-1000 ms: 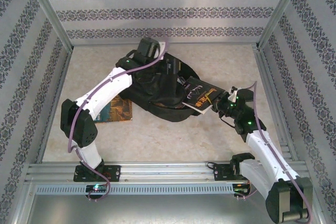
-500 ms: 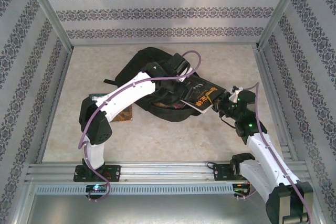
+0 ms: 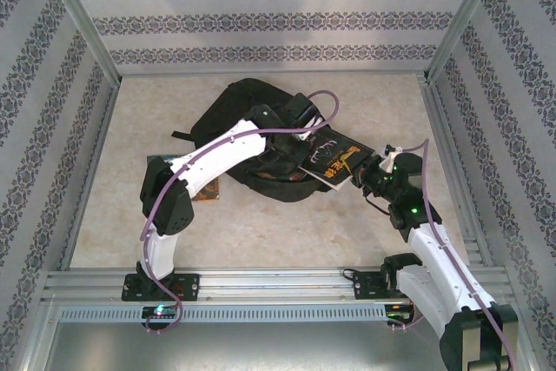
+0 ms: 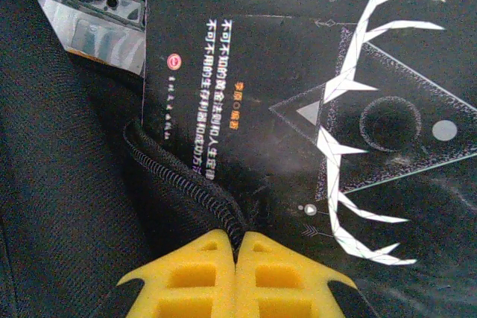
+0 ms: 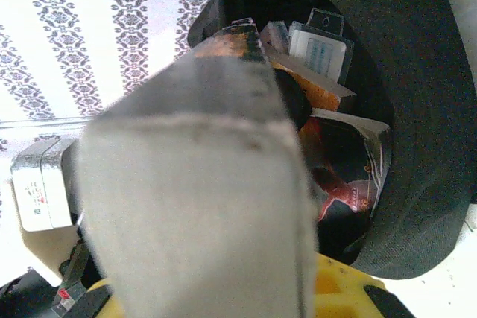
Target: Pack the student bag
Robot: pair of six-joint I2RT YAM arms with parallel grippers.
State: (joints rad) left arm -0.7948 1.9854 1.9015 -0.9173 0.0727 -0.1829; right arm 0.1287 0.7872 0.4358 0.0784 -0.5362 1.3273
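**On the bench (image 3: 261,236): packing status**

Located the student bag (image 3: 233,102) at the middle of the bench, lying flat with its open mouth turned toward the right arm (image 3: 434,249). Found the left arm (image 3: 208,154) stretched across the bag from the left side, with the left end effector (image 4: 237,249) at that mouth. Confirmed this end effector clenched, with its yellow fingertips (image 4: 194,277) pressed together right at the zip edge (image 4: 179,176) of the opening. Could not confirm any fabric pinched between them.

Found the right end effector (image 3: 365,169) grasping a black book (image 3: 334,155) by its near end. Noted a white antler-like figure and orange and white lettering on the cover. Saw the far end of the book resting over the lip of the mouth, with the near end outside the bag.

Through the right wrist camera, made out items inside the bag:

- a clear plastic pack (image 5: 319,44) toward the back;
- a book with an orange edge (image 5: 317,91) beside the pack;
- a book with a dark red cover (image 5: 346,169) nearer the opening.

Spotted a second loose book (image 3: 208,191) flat on the bench just left of the bag, mostly covered by the left arm. Noted patterned wall panels (image 3: 261,23) enclosing the bench on three sides.
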